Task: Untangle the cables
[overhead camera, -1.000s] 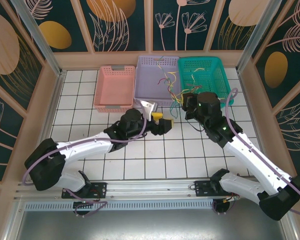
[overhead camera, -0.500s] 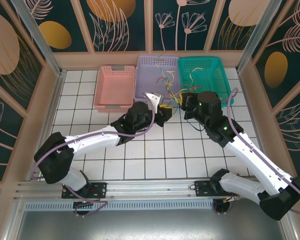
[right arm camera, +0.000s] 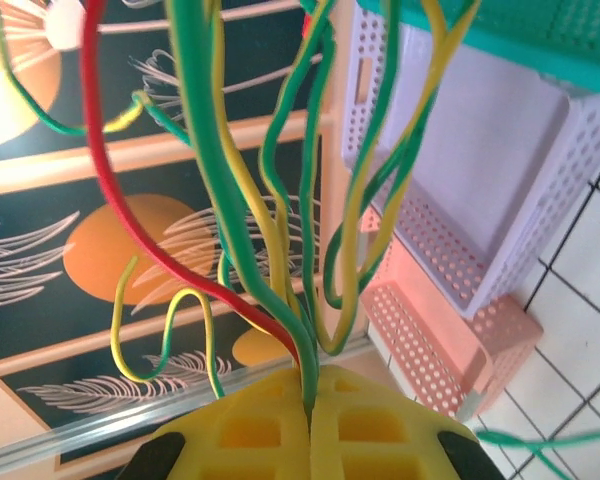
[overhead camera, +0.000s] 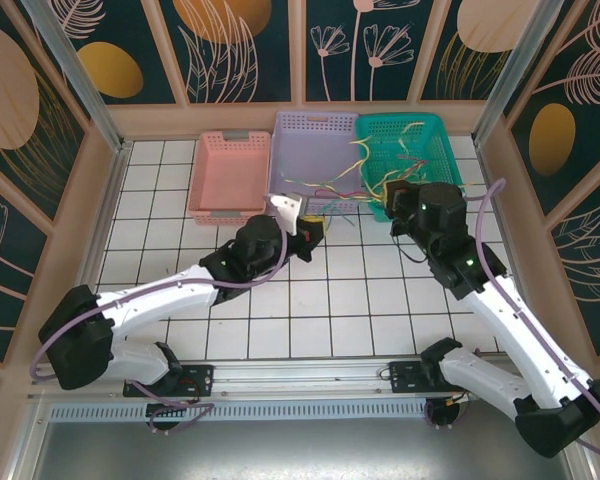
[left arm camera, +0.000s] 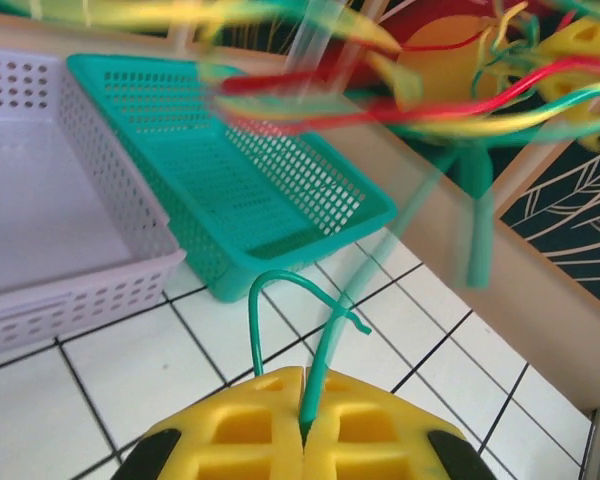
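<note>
1. Three baskets stand in a row along the far edge of the tiled table (overhead camera: 310, 310): a pink basket (overhead camera: 230, 175) on the left, a lilac basket (overhead camera: 315, 150) in the middle and a teal basket (overhead camera: 420, 150) on the right. Both arms reach over bare tiles, and the near walls of the lilac and teal baskets lie just beyond their grippers.
2. The cables (overhead camera: 358, 186) hang in the air over the near right corner of the lilac basket and the left part of the teal one, strung between the two grippers.
3. The left gripper (left arm camera: 302, 430) has its yellow pads pressed together on one green cable (left arm camera: 318, 375), which loops just above them.
4. The right gripper (right arm camera: 310, 420) is clamped on a bundle (right arm camera: 202, 150) of green, yellow and red strands that fan out from its pads.
5. Compared with half a second ago, the left gripper has drawn back to the left and nearer, away from the lilac basket. The right gripper has shifted right, toward the teal basket. The strands between them are more spread out.
6. From above, the fingertips of both grippers are too small to read. In the left wrist view the upper strands are smeared by blur, and their crossings cannot be traced.
</note>
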Robot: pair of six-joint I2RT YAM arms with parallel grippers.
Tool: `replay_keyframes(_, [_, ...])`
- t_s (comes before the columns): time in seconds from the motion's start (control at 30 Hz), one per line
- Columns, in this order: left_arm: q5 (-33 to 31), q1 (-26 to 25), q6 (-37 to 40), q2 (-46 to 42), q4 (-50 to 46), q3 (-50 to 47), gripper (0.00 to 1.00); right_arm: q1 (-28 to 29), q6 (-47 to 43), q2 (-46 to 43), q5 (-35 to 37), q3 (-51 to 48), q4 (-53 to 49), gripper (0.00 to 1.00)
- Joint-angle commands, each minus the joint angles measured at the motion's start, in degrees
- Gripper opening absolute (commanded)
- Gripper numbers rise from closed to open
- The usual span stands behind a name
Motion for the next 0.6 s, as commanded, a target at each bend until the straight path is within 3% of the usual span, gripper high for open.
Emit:
replay_keyframes(0.0, [-3.2, 0.4, -1.8, -2.4, -8.2, -2.6, 0.0, -3.7, -5.2, -2.4, 2.5, 0.7, 2.8, 0.0])
replay_keyframes(0.27, [-6.4, 0.8, -4.0, -4.5, -18.7, -2.0, 0.0, -8.7, -12.4, -3.6, -0.6, 1.3, -0.1, 0.0])
replay_keyframes(0.57, [-10.5, 9.4, -11.9, -9.4, -33.6, -2.8, 0.0, -10.6, -20.3, -9.5, 3.3, 0.6, -10.4, 0.0])
